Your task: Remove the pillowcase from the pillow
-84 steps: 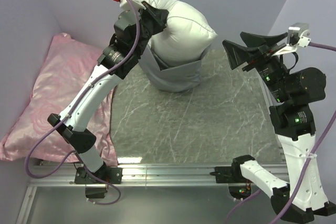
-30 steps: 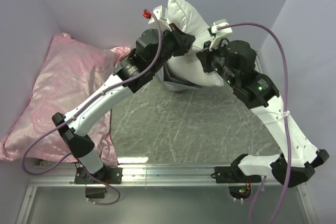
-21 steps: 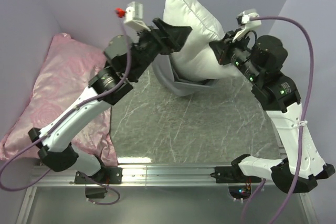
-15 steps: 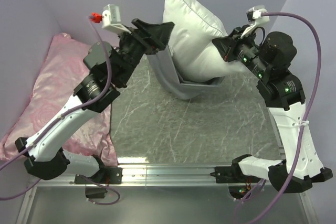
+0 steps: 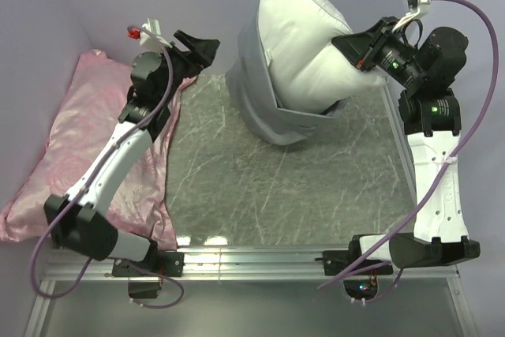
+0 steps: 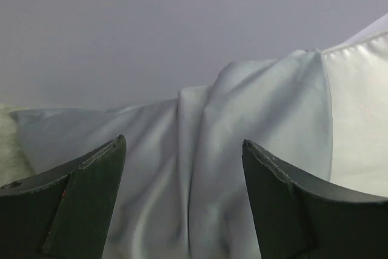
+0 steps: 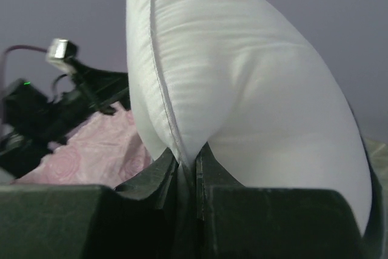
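- The desk [image 5: 260, 195] is grey marble. I work at its far edge, where the cloth has room to hang.
- A pink pillow [image 5: 87, 140] lies along the left edge. It is no part of my job, and it sits well apart from the load.
- The pillow [image 5: 304, 37] stands on end over the far edge, right of the middle. Its upper corner points up and most of its white body is bare. I judge it is held high so that the cover's own weight can drag it downward.
- The pillowcase [image 5: 260, 104] wraps only the pillow's lower end. It sags in a loose grey pouch, and its bottom seems to rest on the desk near the far edge. From the left wrist I see its folds [image 6: 200, 168] close ahead.
- The right gripper [image 5: 347, 46] is clenched on the pillow's right side. The wrist view shows the fingers pinching the white seam [image 7: 185, 162], which is what carries the pillow aloft.
- The left gripper [image 5: 207, 46] hangs over the far-left part of the desk, just beside the pillowcase. It is released, with its fingers spread [image 6: 182, 168] and nothing between them. It faces the grey folds, well placed, I think, to take the cloth.
- I judge the job is mostly done. The last pull needs a firm grip on grey cloth alone, or the pillow may follow.
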Robot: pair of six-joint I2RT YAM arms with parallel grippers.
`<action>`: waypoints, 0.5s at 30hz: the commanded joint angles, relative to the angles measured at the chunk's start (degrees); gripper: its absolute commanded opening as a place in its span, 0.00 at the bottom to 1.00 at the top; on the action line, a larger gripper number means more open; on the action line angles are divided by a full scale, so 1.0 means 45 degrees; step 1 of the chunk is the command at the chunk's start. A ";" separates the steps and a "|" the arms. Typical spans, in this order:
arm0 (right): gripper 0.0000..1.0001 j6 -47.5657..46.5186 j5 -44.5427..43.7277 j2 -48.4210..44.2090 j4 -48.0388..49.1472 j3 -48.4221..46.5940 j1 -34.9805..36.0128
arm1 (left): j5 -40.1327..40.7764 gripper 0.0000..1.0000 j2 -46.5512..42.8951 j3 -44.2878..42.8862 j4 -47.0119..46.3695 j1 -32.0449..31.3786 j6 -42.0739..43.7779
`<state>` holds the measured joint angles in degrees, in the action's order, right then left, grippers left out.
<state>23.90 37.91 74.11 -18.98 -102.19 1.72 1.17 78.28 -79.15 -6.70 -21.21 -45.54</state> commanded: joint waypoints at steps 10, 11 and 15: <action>0.00 0.1350 0.1732 -0.0198 0.2774 -0.0982 -0.0049 | -0.8149 0.79 0.4750 -0.2897 -0.7259 0.1686 -0.5444; 0.00 0.1310 0.1712 -0.0198 0.2657 -0.1040 -0.0049 | -0.8208 0.78 0.4927 -0.3053 -0.7783 0.1686 -0.5698; 0.00 0.1154 0.1634 -0.0237 0.2364 -0.1216 -0.0030 | -0.8287 0.74 0.5280 -0.3288 -0.7537 0.1453 -0.5605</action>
<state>27.75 44.77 75.42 -15.88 -102.76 1.61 -31.79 102.41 -90.67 -34.94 -13.82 -68.42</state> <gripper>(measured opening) 0.152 0.752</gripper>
